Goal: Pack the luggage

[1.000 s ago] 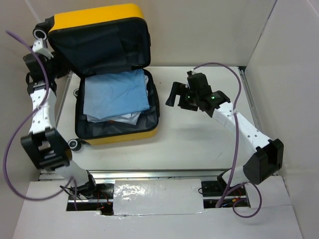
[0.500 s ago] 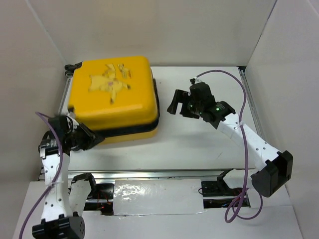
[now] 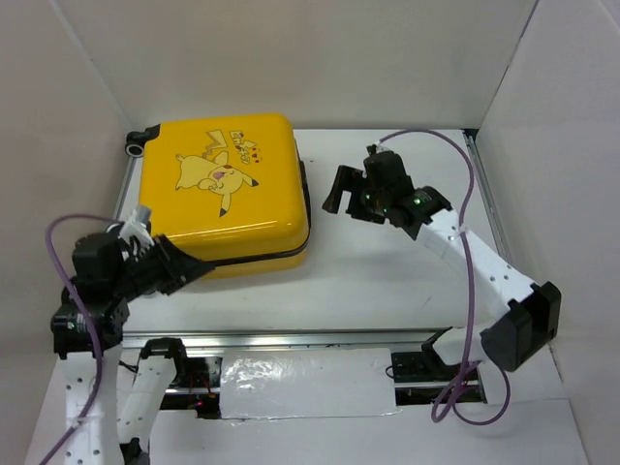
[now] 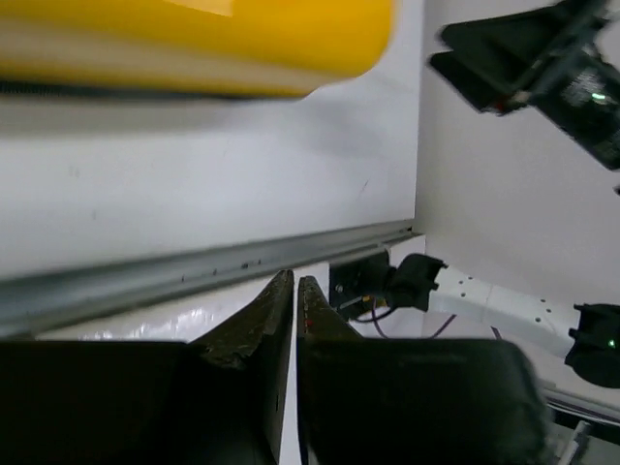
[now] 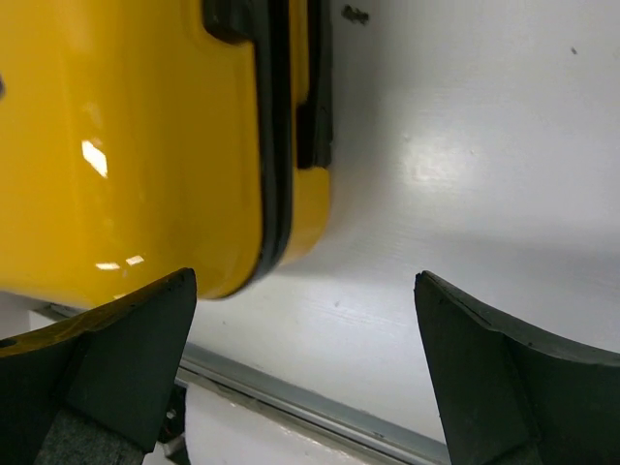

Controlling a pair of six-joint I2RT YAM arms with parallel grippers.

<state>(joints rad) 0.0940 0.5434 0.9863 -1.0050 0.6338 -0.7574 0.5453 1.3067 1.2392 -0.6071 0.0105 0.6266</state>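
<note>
The luggage [image 3: 221, 194] is a yellow hard-shell suitcase with a Pikachu cartoon on its lid. It lies closed and flat on the white table at the back left. Its yellow edge shows at the top of the left wrist view [image 4: 194, 44] and on the left of the right wrist view [image 5: 126, 145]. My left gripper [image 3: 199, 267] is shut and empty, just off the case's near left corner. My right gripper [image 3: 337, 189] is open and empty, hovering to the right of the case's right side.
White walls enclose the table on the left, back and right. A metal rail [image 3: 291, 339] runs along the near edge, with taped foil [image 3: 305, 383] and wiring below it. Bare table [image 3: 387, 271] lies right of the case.
The suitcase lid, open a second ago with blue cloth showing, is now shut. My left arm came down from the back left to the case's near corner. My right gripper barely moved.
</note>
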